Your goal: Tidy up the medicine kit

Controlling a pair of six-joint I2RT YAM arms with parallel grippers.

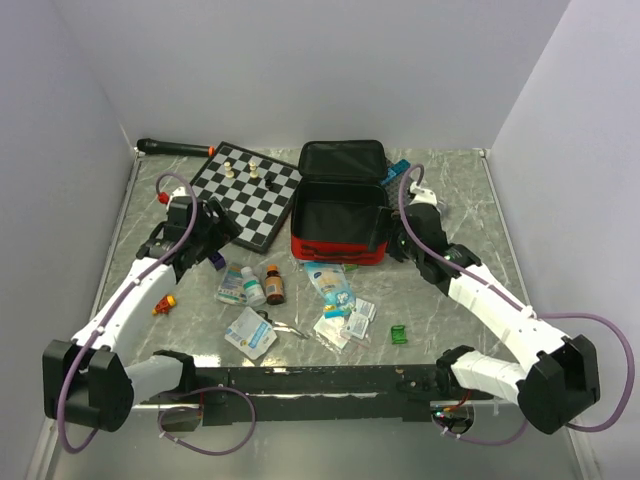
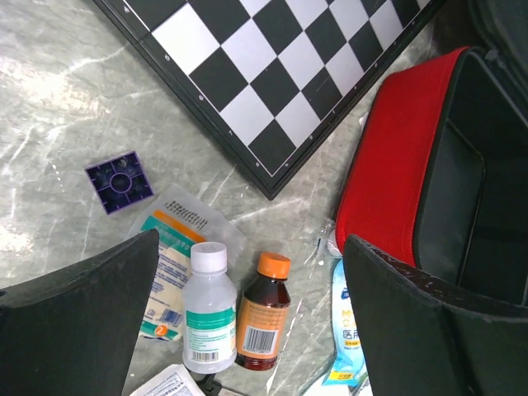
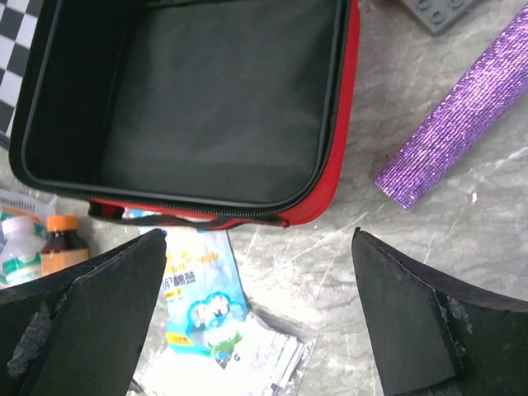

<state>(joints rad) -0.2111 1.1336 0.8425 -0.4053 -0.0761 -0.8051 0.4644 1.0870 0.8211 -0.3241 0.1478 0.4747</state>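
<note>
Two bottles, white-cap bottle (image 2: 208, 318) & orange-cap bottle (image 2: 266, 313), lie side by side on counter (image 2: 49, 99) at bottom centre of left wrist view. Purple block (image 2: 120, 181) sits to their left, chessboard (image 2: 272, 74) corner above. Packets (image 1: 340, 315) are scattered in front of the kit; purple glitter tube (image 3: 458, 140) is at upper right of right wrist view.

Left arm reaches fwd, left claw (image 2: 252, 247) by the chessboard's near edge, jaws spread wide, nothing held. Right arm bends inward, right claw (image 3: 258, 239) over kit's right edge, also released.

Medicine kit (image 1: 340, 215) is top-centre in overhead view, just right of the chessboard: red sides, lid back, black lining showing.
</note>
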